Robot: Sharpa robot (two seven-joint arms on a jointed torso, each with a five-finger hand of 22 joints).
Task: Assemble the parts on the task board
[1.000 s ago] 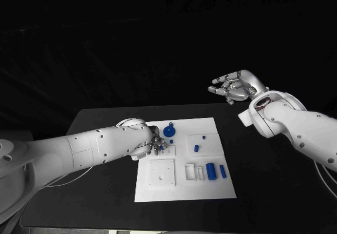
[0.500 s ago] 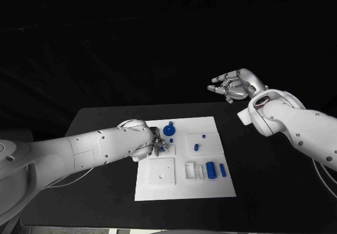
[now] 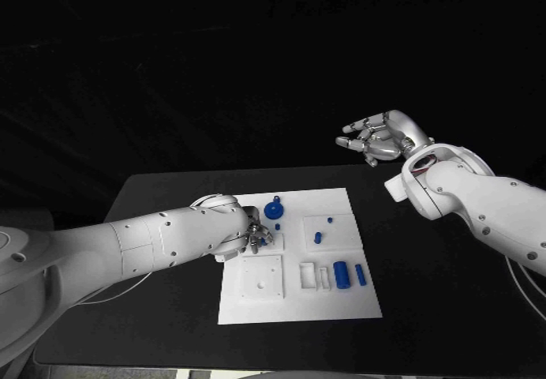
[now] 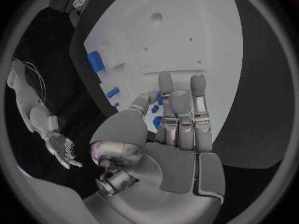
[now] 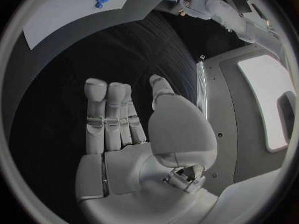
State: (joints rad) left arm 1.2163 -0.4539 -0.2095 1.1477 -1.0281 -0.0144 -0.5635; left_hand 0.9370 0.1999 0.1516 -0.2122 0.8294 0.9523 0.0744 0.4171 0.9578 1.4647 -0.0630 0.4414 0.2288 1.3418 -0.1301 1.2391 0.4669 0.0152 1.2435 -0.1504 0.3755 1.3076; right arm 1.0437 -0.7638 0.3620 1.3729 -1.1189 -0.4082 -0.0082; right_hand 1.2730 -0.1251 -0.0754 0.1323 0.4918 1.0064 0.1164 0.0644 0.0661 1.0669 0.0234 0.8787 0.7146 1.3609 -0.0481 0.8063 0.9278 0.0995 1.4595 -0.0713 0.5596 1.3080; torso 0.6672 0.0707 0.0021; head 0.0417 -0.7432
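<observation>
On the black table (image 3: 159, 316) lies the white task board (image 3: 298, 308), a flat plate with several recessed sections. Toward its far edge sits a round blue part (image 3: 274, 211) with a small blue knob just beyond it. One square section on the right holds a short blue peg (image 3: 319, 238) and a tiny blue piece near it. Closer to the robot, a row of slots holds two upright blue cylinders (image 3: 342, 276), a thick one and a thinner one just beside it, with two empty white frames (image 3: 308, 275) to their left. A plain white square plate (image 3: 263, 279) with small holes fills the near-left section.

At the board's left edge, the left hand (image 3: 252, 234) is down over the board, fingers pointing at the surface. From the left wrist view the left hand's fingers (image 4: 181, 109) lie extended close together, with small blue parts (image 4: 157, 121) showing between thumb and fingers; whether it pinches one I cannot tell. Larger blue parts (image 4: 95, 61) lie well beyond the fingertips.

Beyond the table's far right corner, the right hand (image 3: 379, 139) hangs raised, well apart from the board, fingers loosely curved and apart, holding nothing; the right wrist view shows its palm (image 5: 134, 134) bare.
</observation>
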